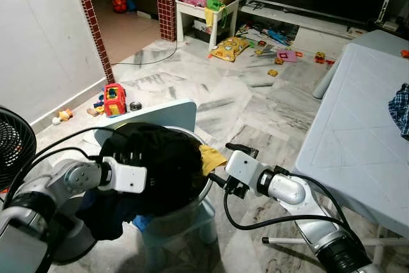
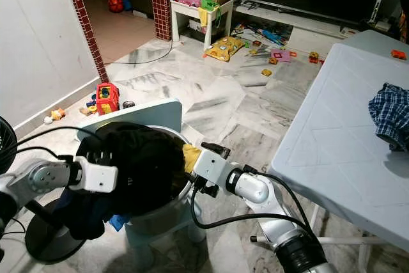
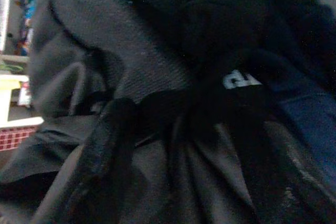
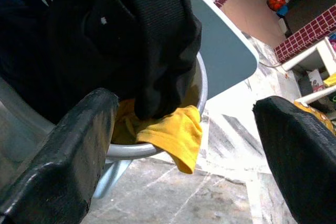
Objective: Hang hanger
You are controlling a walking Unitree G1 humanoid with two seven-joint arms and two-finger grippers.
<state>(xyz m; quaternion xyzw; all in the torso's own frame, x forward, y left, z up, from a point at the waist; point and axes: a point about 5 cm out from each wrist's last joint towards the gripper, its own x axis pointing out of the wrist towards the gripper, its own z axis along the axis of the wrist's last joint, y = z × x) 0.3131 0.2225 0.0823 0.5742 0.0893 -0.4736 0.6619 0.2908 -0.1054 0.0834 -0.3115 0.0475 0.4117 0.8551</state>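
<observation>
Tabletop (image 2: 332,139) on the robot's right carries a plaid cloth (image 2: 391,113); no hanger that I can make out, so judging we're at the fetch-a-garment step. Basin (image 4: 202,85) on the small chair is heaped with black clothes (image 1: 156,164) over a yellow cloth (image 4: 176,132). Left pincer (image 3: 157,145) is buried in the black fabric, fingers' state unclear; right pincer (image 4: 184,145) is spread beside the rim and next needs to close on cloth; white lettering on the fabric is unreadable

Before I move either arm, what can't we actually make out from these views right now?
- Left gripper fingertips: buried in the black clothes, head views; left wrist view too dark.
- Basin contents: covered by clothes, beyond the yellow cloth.
- Checked cloth: cut by the left eye view's edge.
</observation>
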